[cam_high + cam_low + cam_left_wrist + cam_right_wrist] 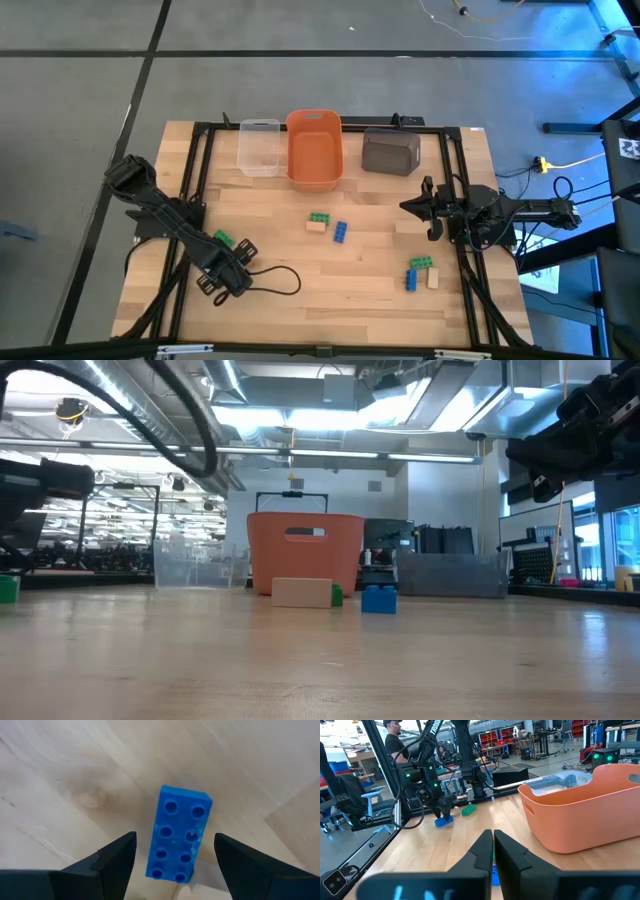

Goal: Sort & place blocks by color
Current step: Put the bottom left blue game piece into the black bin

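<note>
- Orange bin (314, 149), between clear bin (259, 146) and grey bin (390, 152), top centre: no contents visible.
- Left end effector (175, 857): fingers spread around blue block (179, 835), lower left.
- Right end effector (493, 851): clenched, empty, at right.

Tan block (301, 593) sits on the tabletop (320, 660) in front of the orange bin (305, 550), green block (337, 596) just behind it, blue block (378, 599) beside; clear bin (198, 565) and grey bin (452, 574) flank.

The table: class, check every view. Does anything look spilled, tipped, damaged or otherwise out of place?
Nothing stands out. The clear bin, orange bin and grey bin stand upright in a row, and the blocks lie loose on the table. The open left gripper straddles a blue block.
</note>
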